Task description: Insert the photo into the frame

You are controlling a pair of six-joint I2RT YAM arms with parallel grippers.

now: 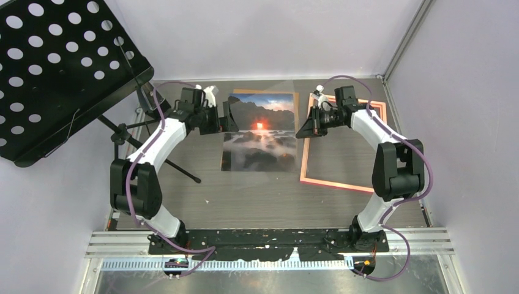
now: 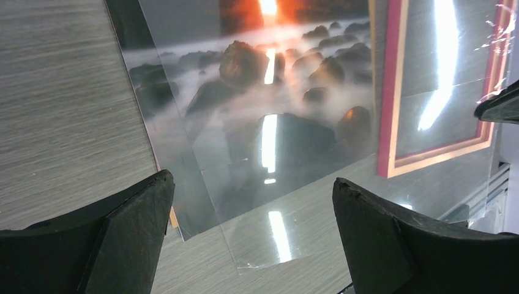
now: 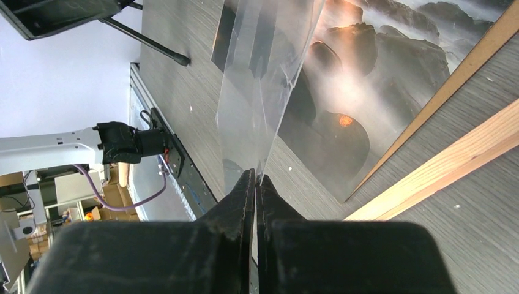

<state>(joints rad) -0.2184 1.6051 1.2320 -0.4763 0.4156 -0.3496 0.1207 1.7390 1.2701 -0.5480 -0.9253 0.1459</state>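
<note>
The rectangular glossy photo (image 1: 260, 138), an orange sun over misty sea with dark rounded rocks, lies face up in the middle of the table. It rests on a flat brown backing board (image 1: 269, 92), whose thin edge shows along the print's far and right sides. Over the print slants a thin, clear plastic sheet (image 3: 263, 92), smooth and streaked with bright reflections. The right gripper (image 3: 255, 184) holds it by one edge, its black fingers clenched together on the film. I cannot tell whether the sheet's far edge touches the print.

The thin rectangular pink-orange frame (image 1: 336, 185) lies flat just to the right of the board, and bare tabletop shows through its opening. The left gripper (image 2: 252, 180) hangs at the print's left edge with its blunt black fingers spread wide, grasping nothing. The table (image 1: 257, 196) is grey with a fine wood grain. A black perforated metal music stand (image 1: 55, 67) stands at the far left.
</note>
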